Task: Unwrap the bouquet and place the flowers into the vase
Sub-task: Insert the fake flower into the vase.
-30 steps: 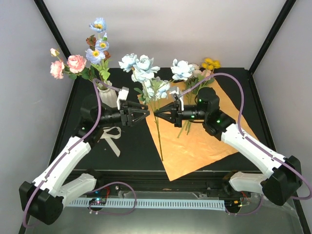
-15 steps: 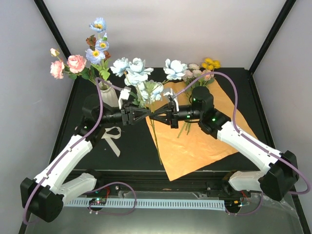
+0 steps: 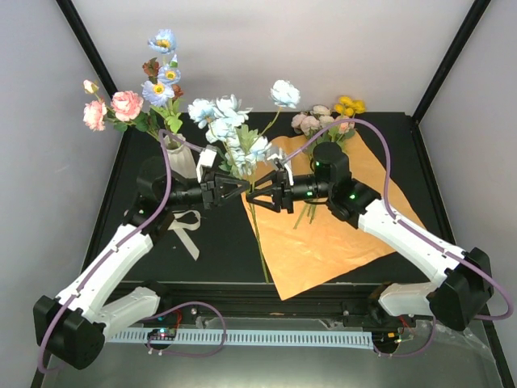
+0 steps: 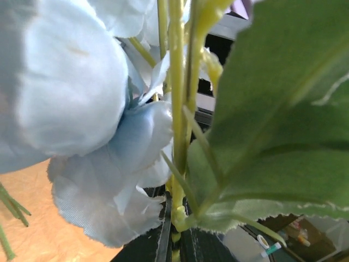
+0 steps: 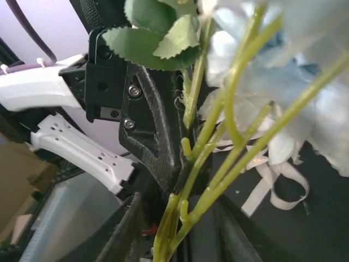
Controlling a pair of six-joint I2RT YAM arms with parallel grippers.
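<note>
Orange paper (image 3: 347, 242) lies opened flat on the near right of the table (image 3: 212, 263), so the unwrapping step is judged complete; a cream ribbon (image 3: 184, 228) lies loose near it on the left. Above the paper's left edge the two arms meet tip to tip over one pale-blue sprig (image 3: 220, 111), whose long green stem trails down toward the near edge. The left gripper (image 3: 241, 186) is pressed together on that stem below the blooms; its wrist view is filled by blue petals, a leaf and the stem running down between its fingers. The right gripper (image 3: 257, 191) stands with its jaws parted around the same stem, and its wrist view shows the stalks passing between spread fingers with gaps on both sides, so it is judged not to be carrying the sprig. The step in hand is a handover from right to left. Beyond the left gripper stands the vase (image 3: 179, 155), upright, already holding pink and blue flowers (image 3: 128, 105). At the far end of the paper a small cluster of pink, cream and yellow blooms (image 3: 333, 117) lies unplaced. The next move calls for the right arm to back clear without snagging leaves, then the left to upend the stem and steer it into the narrow, crowded neck.
</note>
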